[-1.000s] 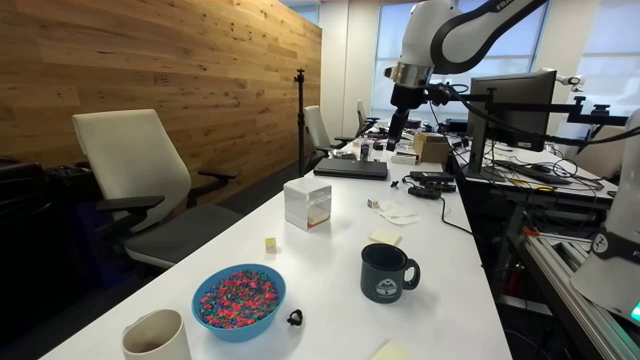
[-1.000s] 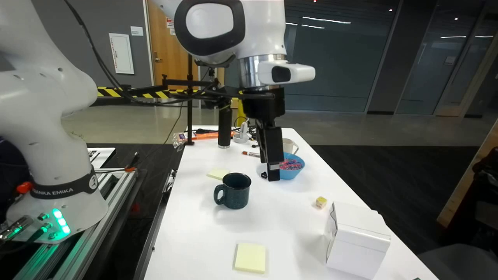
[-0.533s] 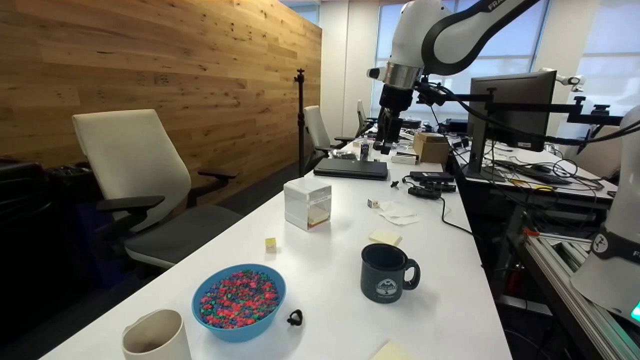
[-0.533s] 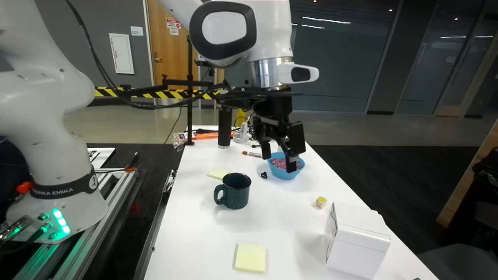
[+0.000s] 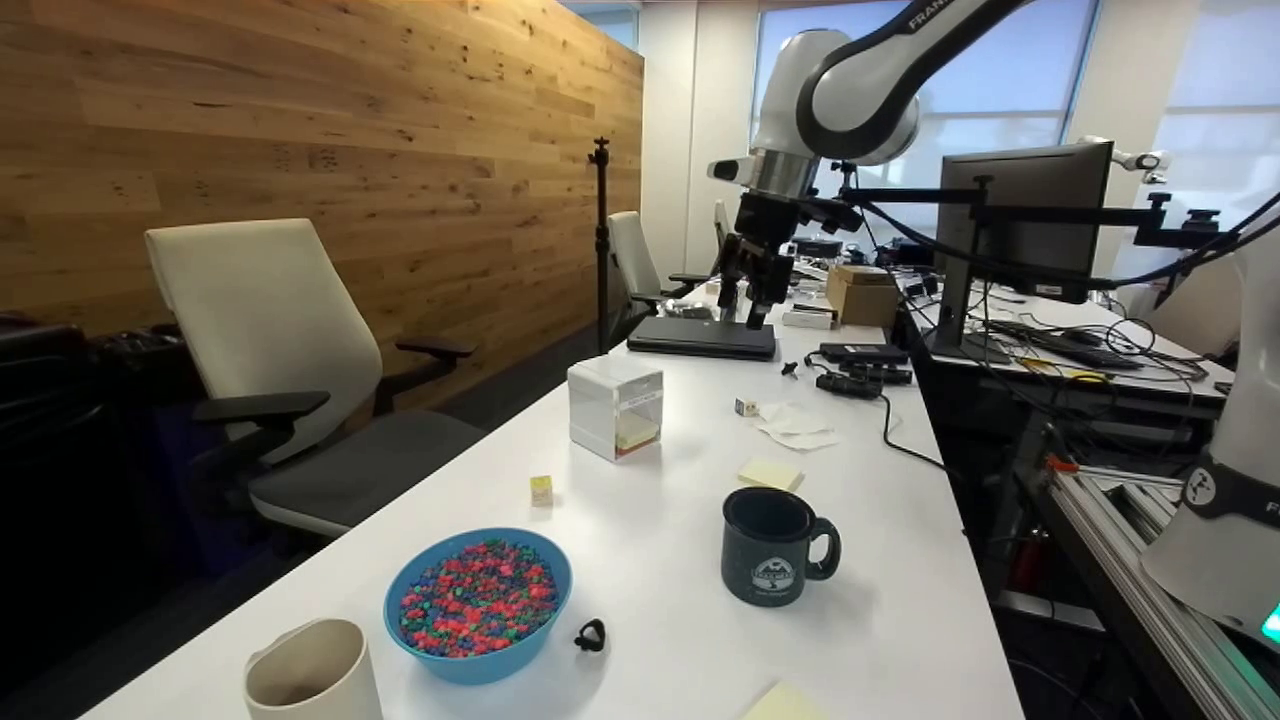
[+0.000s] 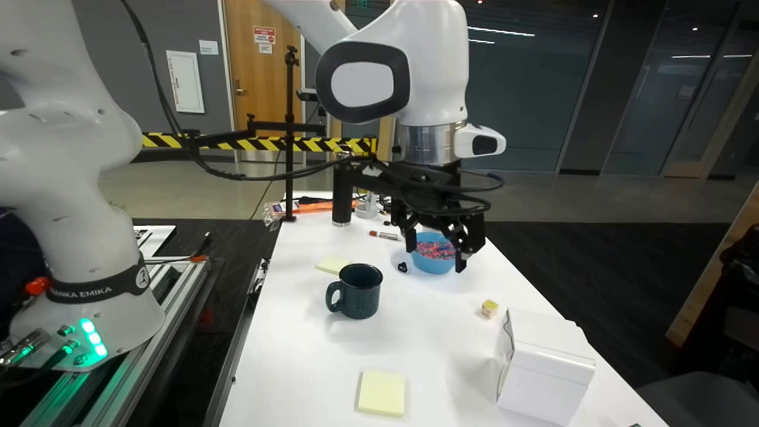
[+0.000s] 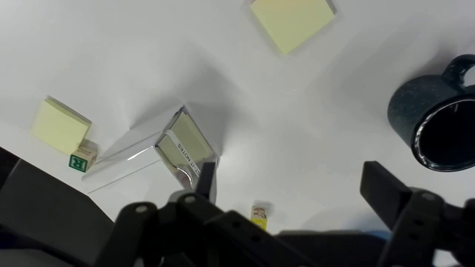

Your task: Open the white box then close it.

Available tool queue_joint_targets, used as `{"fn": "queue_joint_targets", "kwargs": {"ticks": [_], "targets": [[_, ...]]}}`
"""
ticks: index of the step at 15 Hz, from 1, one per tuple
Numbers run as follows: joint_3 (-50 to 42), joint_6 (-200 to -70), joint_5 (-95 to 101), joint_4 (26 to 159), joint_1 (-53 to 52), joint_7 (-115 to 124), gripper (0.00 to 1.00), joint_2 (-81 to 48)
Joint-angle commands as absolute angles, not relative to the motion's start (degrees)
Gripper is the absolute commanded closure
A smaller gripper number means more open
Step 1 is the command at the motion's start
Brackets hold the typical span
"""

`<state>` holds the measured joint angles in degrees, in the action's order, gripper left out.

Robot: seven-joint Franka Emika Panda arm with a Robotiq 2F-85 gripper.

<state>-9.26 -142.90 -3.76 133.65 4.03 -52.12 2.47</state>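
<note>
- Close to the long edge of the counter (image 5: 650,540) where the office chair (image 5: 275,310) sits, I've got the white box (image 5: 614,408) standing with its top lying flat — both exterior views agree.
- Through its clear side in the wrist view I can see yellow notes (image 7: 195,137), plus a label (image 7: 183,150) ending in "NOTES".
- Gripper (image 7: 290,181) hangs above the counter with its fingers spread wide, so it's released. Both exterior views put it well apart from the box; from the wrist, one finger just hides a bit of it.
- Dark mug (image 5: 762,565) is nearer the opposite long edge, the one by the robot base (image 5: 1220,540), handle aimed that way.
- Blue bowl (image 5: 480,670) of colourful bits (image 5: 480,600) sits toward the chair-side edge, cream cup (image 5: 325,690) beside it and even nearer that edge.
- Little yellow block (image 5: 541,490) lies between bowl and box — same side.
- Yellow sticky pad (image 6: 380,392) in an exterior view: flat, closer to the robot-side edge than the chair-side one.
</note>
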Motion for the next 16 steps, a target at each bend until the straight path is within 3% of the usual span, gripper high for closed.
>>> {"fn": "queue_joint_targets", "kwargs": {"ticks": [1,16], "targets": [[-9.2,-141.9,-8.7,130.2,5.2,-60.8,0.00,-1.0],[-7.8,-143.9,-5.2,128.9,7.7,-63.9,0.00,-3.7]]}}
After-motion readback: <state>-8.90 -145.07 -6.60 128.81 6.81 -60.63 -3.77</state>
